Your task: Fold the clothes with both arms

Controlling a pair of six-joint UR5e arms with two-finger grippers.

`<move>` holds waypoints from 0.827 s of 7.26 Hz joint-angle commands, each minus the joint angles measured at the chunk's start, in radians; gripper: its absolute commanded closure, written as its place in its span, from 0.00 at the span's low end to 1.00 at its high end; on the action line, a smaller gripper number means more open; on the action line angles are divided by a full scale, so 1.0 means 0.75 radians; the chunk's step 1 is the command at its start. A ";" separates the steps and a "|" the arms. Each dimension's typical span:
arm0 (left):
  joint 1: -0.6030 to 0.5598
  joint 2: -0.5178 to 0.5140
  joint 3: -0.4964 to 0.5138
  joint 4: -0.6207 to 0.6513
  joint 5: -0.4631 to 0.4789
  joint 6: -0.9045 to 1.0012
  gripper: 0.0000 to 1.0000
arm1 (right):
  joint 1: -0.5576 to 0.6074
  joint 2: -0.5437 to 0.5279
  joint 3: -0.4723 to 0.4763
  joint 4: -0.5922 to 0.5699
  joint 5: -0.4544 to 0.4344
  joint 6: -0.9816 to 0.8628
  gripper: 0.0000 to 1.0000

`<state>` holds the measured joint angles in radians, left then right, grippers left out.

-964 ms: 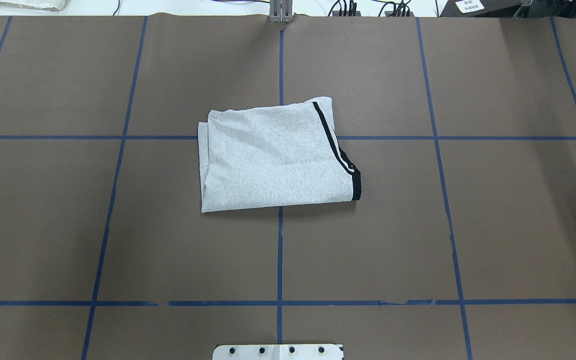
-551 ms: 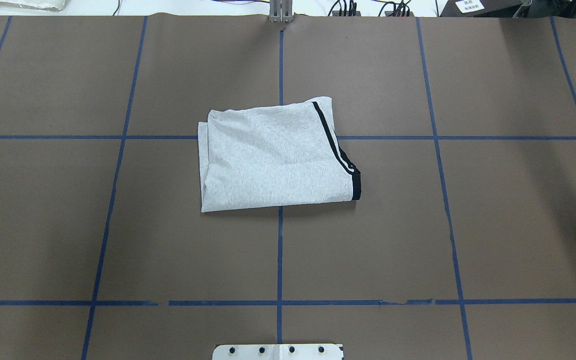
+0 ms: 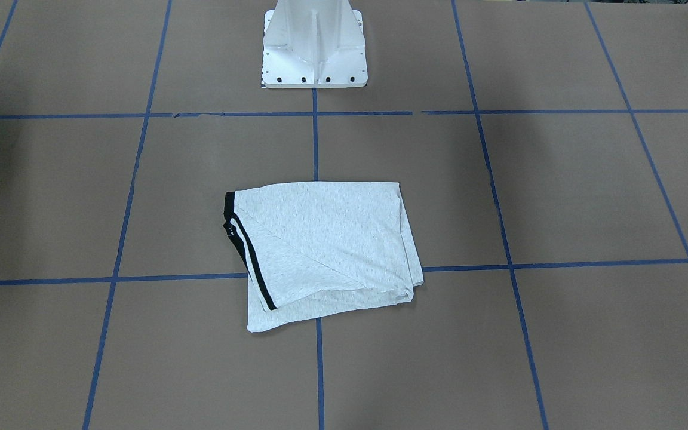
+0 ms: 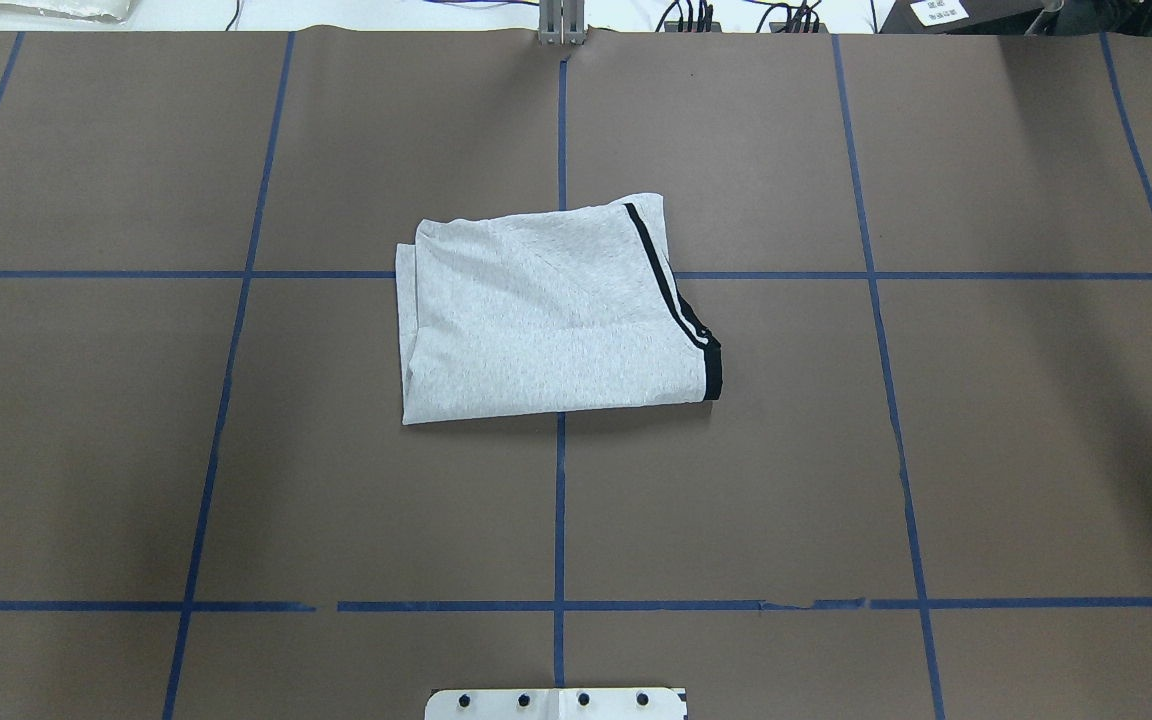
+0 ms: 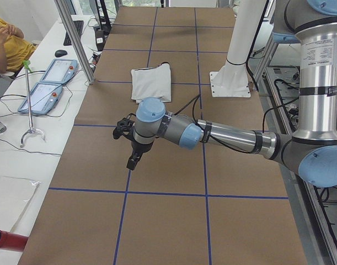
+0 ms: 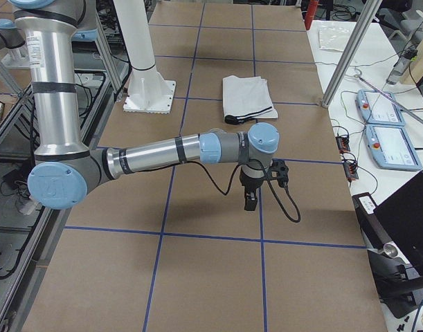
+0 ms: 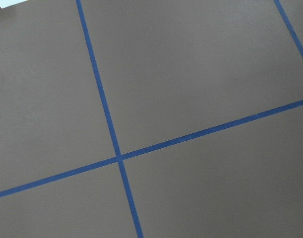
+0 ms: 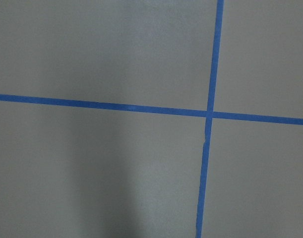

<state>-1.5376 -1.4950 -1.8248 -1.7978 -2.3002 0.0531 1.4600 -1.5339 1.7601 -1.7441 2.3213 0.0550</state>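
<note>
Folded grey T-shirt (image 4: 551,315) lying flat at the centre of the brown surface (image 4: 986,450), over a crossing of the blue tape grid (image 4: 559,500), at 12 o'clock from the white pedestal base (image 4: 556,703) in the overhead view. Its black stripe (image 4: 661,275) runs along the 3 o'clock edge. The left arm (image 5: 229,135) and right arm (image 6: 156,155) reach out high over bare surface, well apart from the shirt. For the left gripper (image 5: 133,161) and right gripper (image 6: 249,201), spread or pressed together cannot be told.
</note>
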 commanded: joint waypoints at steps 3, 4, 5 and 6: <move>0.001 -0.023 0.071 -0.012 -0.009 0.003 0.00 | -0.004 -0.041 0.014 0.014 0.006 0.020 0.00; 0.003 -0.044 0.071 -0.012 -0.009 0.003 0.00 | -0.002 -0.031 0.024 0.012 0.038 0.023 0.00; 0.001 -0.040 0.065 -0.014 -0.009 0.007 0.00 | -0.002 -0.037 0.001 0.012 0.036 0.021 0.00; -0.001 -0.030 0.048 -0.016 -0.009 0.005 0.00 | 0.025 -0.039 0.017 0.014 0.042 0.021 0.00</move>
<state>-1.5371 -1.5217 -1.7781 -1.8084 -2.3072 0.0569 1.4640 -1.5620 1.7693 -1.7345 2.3473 0.0701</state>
